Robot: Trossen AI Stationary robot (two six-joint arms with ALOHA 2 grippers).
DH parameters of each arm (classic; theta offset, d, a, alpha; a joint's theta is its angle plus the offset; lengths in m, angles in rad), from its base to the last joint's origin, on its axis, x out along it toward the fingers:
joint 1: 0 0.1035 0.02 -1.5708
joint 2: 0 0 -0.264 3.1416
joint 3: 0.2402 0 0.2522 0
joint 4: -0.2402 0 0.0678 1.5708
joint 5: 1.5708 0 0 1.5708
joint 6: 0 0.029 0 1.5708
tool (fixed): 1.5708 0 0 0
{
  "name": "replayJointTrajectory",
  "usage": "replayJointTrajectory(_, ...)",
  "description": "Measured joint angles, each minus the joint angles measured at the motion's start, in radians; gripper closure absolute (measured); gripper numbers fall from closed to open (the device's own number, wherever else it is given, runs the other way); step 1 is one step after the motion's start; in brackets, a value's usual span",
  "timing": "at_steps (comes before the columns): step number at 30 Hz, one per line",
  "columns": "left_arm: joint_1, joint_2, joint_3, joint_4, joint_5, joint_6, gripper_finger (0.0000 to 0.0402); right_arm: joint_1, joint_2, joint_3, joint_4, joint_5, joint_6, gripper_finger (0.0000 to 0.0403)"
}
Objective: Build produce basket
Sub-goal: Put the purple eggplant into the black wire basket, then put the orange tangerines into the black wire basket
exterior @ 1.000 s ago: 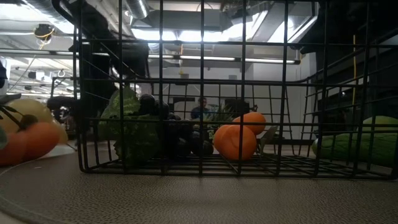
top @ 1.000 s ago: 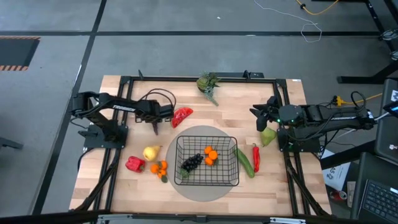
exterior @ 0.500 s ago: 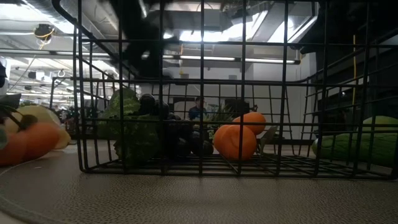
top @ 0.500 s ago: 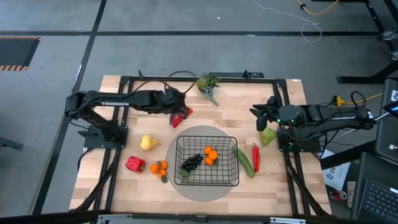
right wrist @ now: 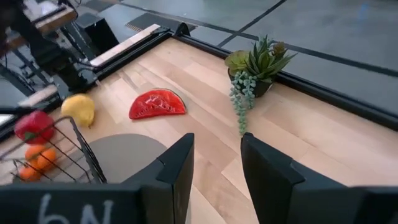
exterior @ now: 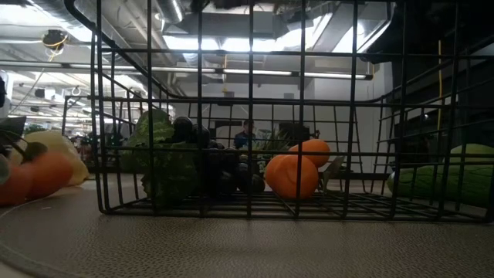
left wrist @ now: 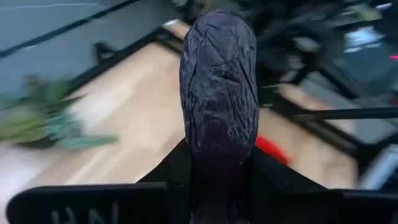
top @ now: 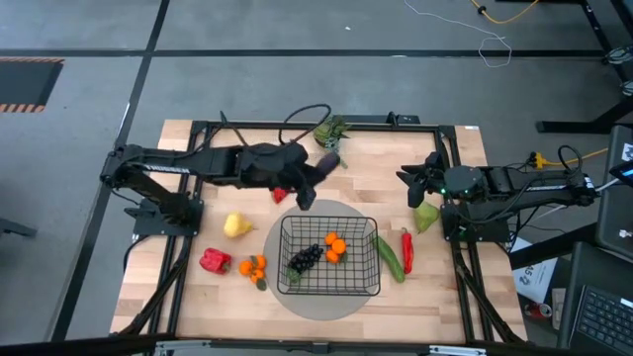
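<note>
**Eggplant on its way to the basket**

The left gripper (top: pixel 309 188) sits just above centre of the high view, clamped on the purple eggplant (left wrist: pixel 217 93), which stands up between its fingers in the left wrist view. It hangs over the table beyond the far rim of the black wire basket (top: pixel 378 259), presumably lined up for a drop inside.

The basket sits lower centre on the round grey mat (top: pixel 297 213), and holds one bunch of dark grapes (top: pixel 305 257), something green and leafy, and three oranges (top: pixel 335 247) (grouped in the middle, where dropped pieces would land).

Waiting on the desk (top: pixel 376 173):
- one watermelon slice (right wrist: pixel 157 104), partly hidden under the left arm
- one yellow fruit (top: pixel 234 226)
- one red pepper (top: pixel 214 261)
- a small cluster of oranges (top: pixel 255 265)
- one cucumber (top: pixel 389 257)
- one red chili (top: pixel 406 250)
- one green pear (top: pixel 426 217)

The right gripper (top: pixel 412 180), at right of centre, holds nothing, fingers slightly parted near the pear. A potted plant (top: pixel 331 132) stands at upper centre.
</note>
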Motion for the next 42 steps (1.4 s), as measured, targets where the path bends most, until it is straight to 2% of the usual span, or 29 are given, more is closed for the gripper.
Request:
replayJointTrajectory(4, -0.036, 0.033, -0.001, 0.045, 0.034, -0.023, 0.0315, 0.0, 0.0, 0.0, 0.003, -0.001, 0.075, 0.0269)
replayJointTrajectory(11, -0.107, 0.085, 0.001, 0.069, 0.114, -0.03, 0.0247, 0.0, 0.0, 0.0, 0.009, -0.009, 0.113, 0.0269)
replayJointTrajectory(17, -0.18, 0.135, 0.001, 0.083, 0.138, -0.004, 0.0242, 0.0, 0.0, 0.0, 0.018, -0.008, 0.112, 0.0269)
replayJointTrajectory(29, -0.231, 0.139, 0.0, 0.125, 0.108, -0.019, 0.0229, 0.0, 0.0, 0.0, 0.018, -0.011, 0.143, 0.0269)
replayJointTrajectory(31, -0.23, 0.139, 0.0, 0.135, 0.107, -0.06, 0.023, 0.0, 0.0, 0.0, 0.019, -0.044, 0.197, 0.0269)
replayJointTrajectory(35, -0.24, 0.139, 0.0, 0.14, 0.11, -0.132, 0.023, 0.001, 0.0, 0.0, 0.018, -0.222, 0.325, 0.0269)
replayJointTrajectory(37, -0.25, 0.139, 0.0, 0.155, 0.123, -0.138, 0.023, 0.02, 0.0, 0.0, 0.025, -0.279, 0.335, 0.0269)
replayJointTrajectory(42, -0.295, 0.139, 0.0, 0.157, 0.126, -0.138, 0.023, 0.124, 0.001, 0.031, 0.074, -0.305, 0.322, 0.0269)
